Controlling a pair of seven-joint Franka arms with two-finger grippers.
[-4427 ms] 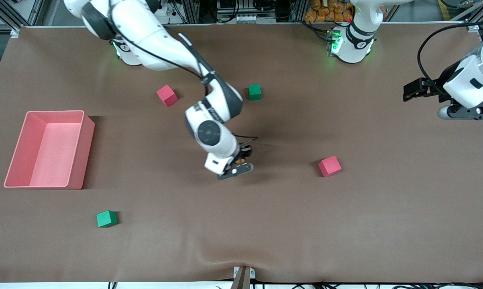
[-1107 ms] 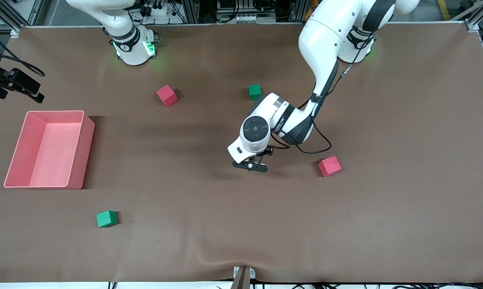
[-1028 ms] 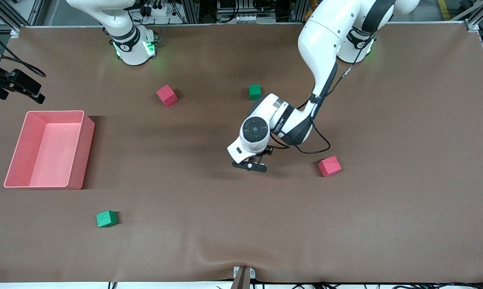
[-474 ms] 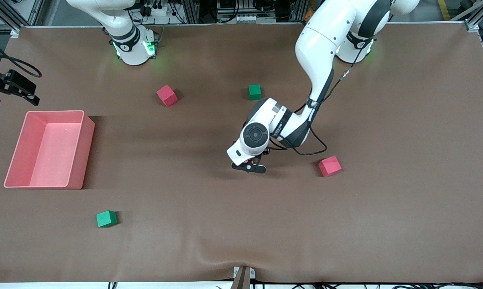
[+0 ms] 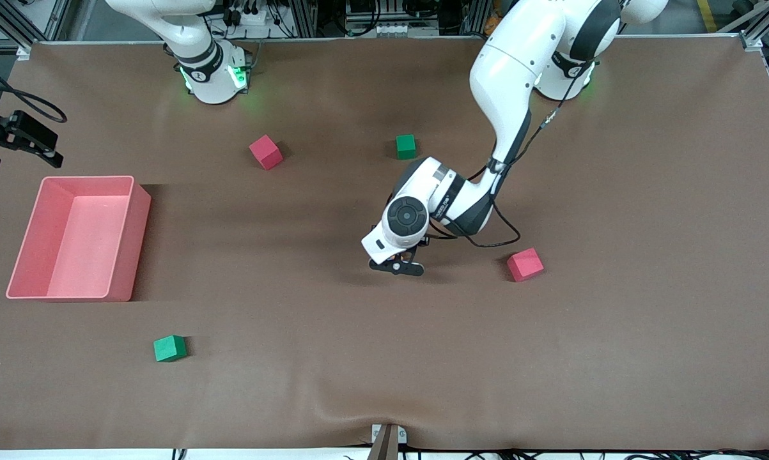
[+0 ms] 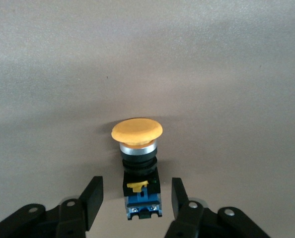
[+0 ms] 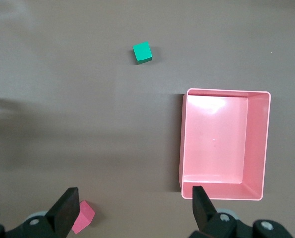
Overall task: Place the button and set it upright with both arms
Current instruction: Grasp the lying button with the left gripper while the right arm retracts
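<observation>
The button (image 6: pixel 137 131) lies on its side on the brown table, with an orange cap, a black body and a blue base. My left gripper (image 6: pixel 136 191) is down at the table's middle (image 5: pixel 397 265), and its fingers (image 6: pixel 93 198) straddle the blue base. A gap shows on each side, so the gripper is open and not touching the button. The front view hides the button under that hand. My right gripper (image 5: pixel 16 135) hangs high over the table edge at the right arm's end, open (image 7: pixel 133 196), with nothing between its fingers.
A pink bin (image 5: pixel 138 243) stands at the right arm's end and also shows in the right wrist view (image 7: pixel 184 144). Two pink cubes (image 5: pixel 266 152) (image 5: pixel 525 264) and two green cubes (image 5: pixel 406 146) (image 5: pixel 169 348) lie scattered around the left gripper.
The left gripper's fingers have drawn closer together around the button's base, and the hand has moved a long way down and across. The right gripper has risen and moved a long way out to the table edge.
</observation>
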